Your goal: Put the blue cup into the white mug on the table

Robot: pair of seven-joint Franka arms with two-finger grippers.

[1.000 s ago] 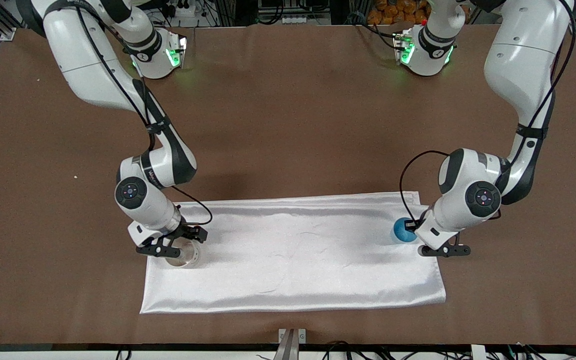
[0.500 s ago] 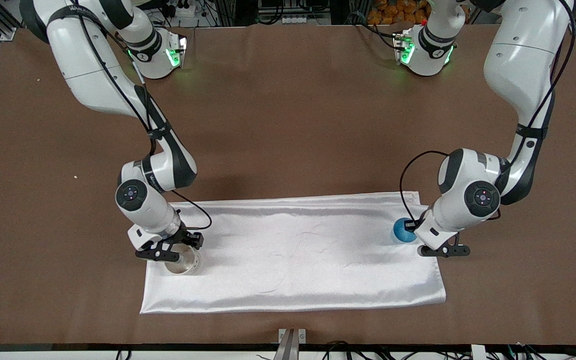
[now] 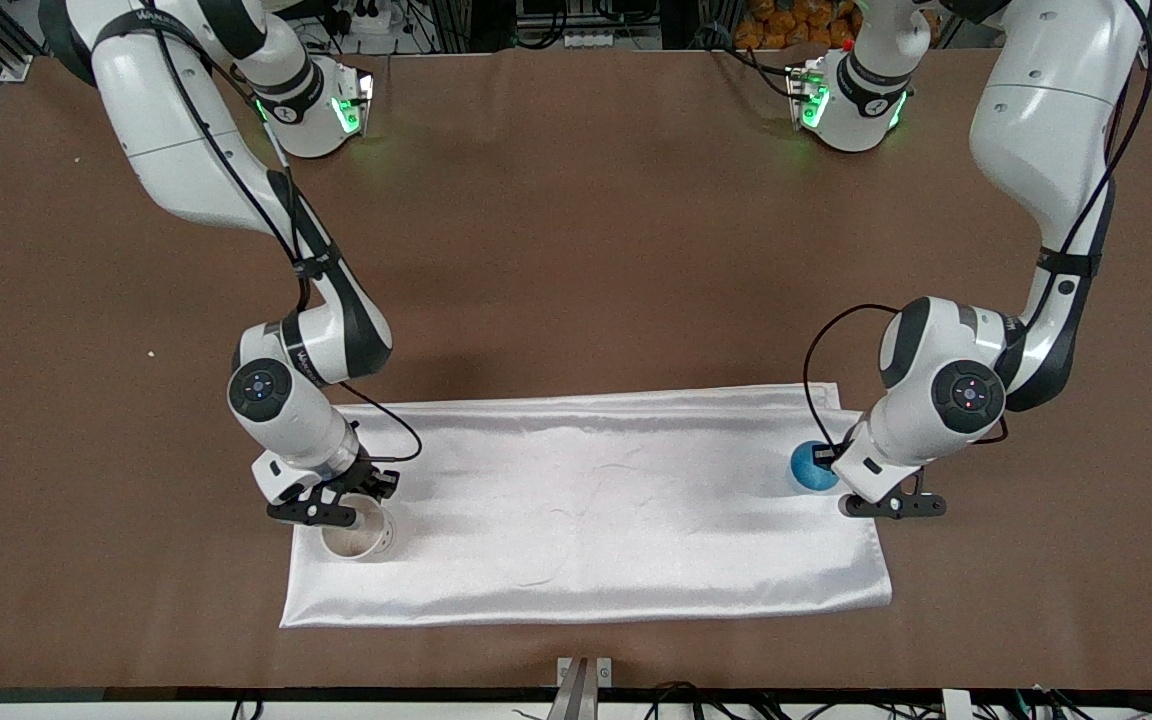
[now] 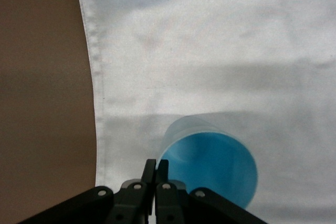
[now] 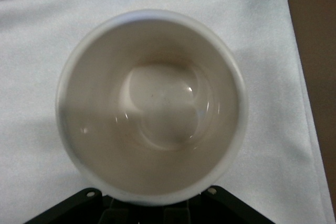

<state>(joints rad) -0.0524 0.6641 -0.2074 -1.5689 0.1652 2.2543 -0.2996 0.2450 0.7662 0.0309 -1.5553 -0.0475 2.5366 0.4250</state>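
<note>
Change since the earlier frame: the right gripper (image 3: 341, 497) is seen lower on the white mug (image 3: 360, 535), with its jaws drawn in from wide to closed; the left arm is shifted only slightly.
Right gripper: at the mug's rim, at about 11 o'clock of the mug in the front view; the jaws are closed, apparently on the mug's rim or handle side, though the contact itself is hidden.
White mug: upright on the white cloth (image 3: 586, 510), at the cloth's end toward the right arm, empty.
Blue cup (image 3: 812, 466): on the cloth's other end, toward the left arm, at about 9 o'clock of the left gripper (image 3: 829, 462).
Left gripper: its fingers (image 4: 155, 170) are pressed together on the cup's wall.
Table (image 3: 576, 220): brown, under the cloth.
Risk: a thin pinch on the cup's rim may let the cup swing or slip when lifted; the cloth may be dragged by the mug.
Views: the right wrist view alone shows the mug's empty inside (image 5: 157, 106); the left wrist view alone shows the closed fingers at the cup (image 4: 210, 161); only the front view shows cup and mug well apart.
</note>
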